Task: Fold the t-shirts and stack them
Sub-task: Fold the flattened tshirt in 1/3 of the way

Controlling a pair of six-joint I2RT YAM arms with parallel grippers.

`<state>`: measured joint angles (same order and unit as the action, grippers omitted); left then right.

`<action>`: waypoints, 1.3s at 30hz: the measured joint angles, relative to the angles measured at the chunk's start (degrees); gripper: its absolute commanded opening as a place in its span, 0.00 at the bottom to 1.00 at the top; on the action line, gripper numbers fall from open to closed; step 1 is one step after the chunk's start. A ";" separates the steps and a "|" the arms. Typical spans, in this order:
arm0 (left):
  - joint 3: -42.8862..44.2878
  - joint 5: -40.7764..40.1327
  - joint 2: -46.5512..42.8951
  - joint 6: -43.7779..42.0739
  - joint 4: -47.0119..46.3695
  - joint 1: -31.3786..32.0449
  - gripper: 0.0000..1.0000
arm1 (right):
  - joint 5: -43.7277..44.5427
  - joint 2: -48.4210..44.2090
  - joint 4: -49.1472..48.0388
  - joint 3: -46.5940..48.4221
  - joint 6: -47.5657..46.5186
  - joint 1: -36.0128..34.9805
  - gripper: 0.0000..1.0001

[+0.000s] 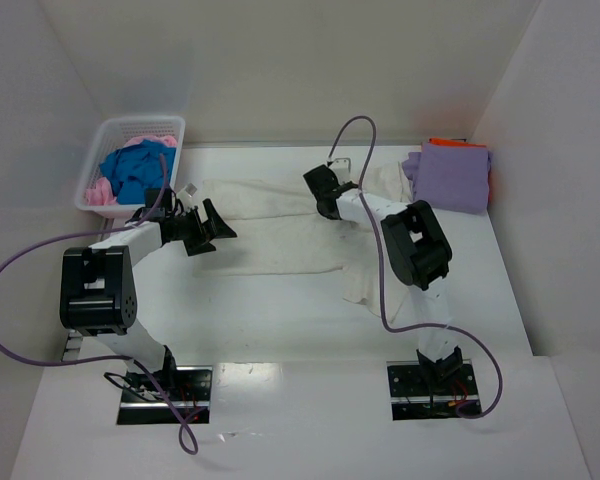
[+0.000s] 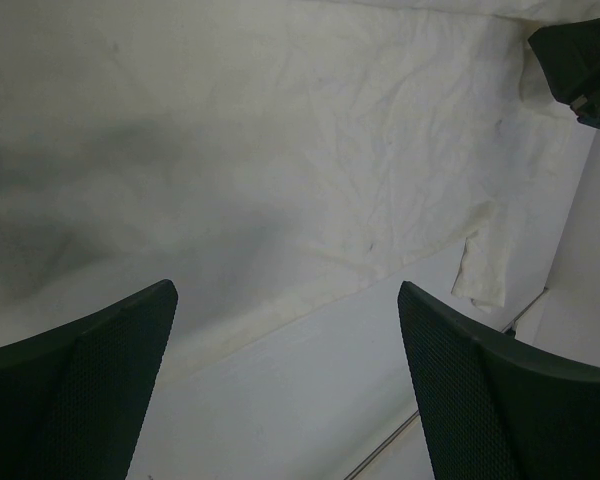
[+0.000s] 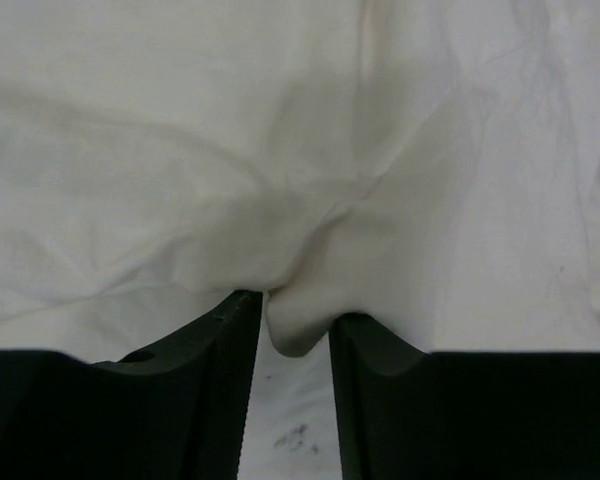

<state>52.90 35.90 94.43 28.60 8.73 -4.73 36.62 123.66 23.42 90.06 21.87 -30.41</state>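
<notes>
A large cream-white t-shirt point(image 1: 280, 245) lies spread flat across the middle of the table. My right gripper point(image 1: 316, 192) is down on its middle. In the right wrist view the right gripper point(image 3: 295, 312) stands narrowly open, with a pinched-up fold of the cream shirt point(image 3: 180, 150) bulging between its fingers. My left gripper point(image 1: 223, 222) hovers wide open over the shirt's left side. Only the cream shirt point(image 2: 280, 130) and bare table show below the left gripper point(image 2: 287, 292). A folded lavender t-shirt point(image 1: 450, 175) sits on an orange one point(image 1: 450, 143) at the back right.
A white lattice basket point(image 1: 140, 125) at the back left holds a blue shirt point(image 1: 135, 170) and a pink shirt point(image 1: 100, 190). White walls close in the table on the left, back and right. The right arm's gripper body point(image 2: 580, 60) shows in the left wrist view's top right corner.
</notes>
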 measured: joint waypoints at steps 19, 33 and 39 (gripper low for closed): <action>0.00 0.00 0.00 0.00 -0.02 0.00 1.00 | 2.01 0.37 0.61 0.00 -3.98 -0.09 0.00; 0.00 0.00 0.00 0.00 -0.02 0.00 1.00 | -14.47 -8.00 6.82 0.00 -3.48 -0.26 0.06; 0.00 0.00 0.00 0.00 -0.02 0.00 1.00 | -22.16 -8.02 8.90 -0.90 -4.02 -0.35 0.25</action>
<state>52.90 35.90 94.43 28.60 8.71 -4.73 14.46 115.63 32.32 89.17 17.85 -30.76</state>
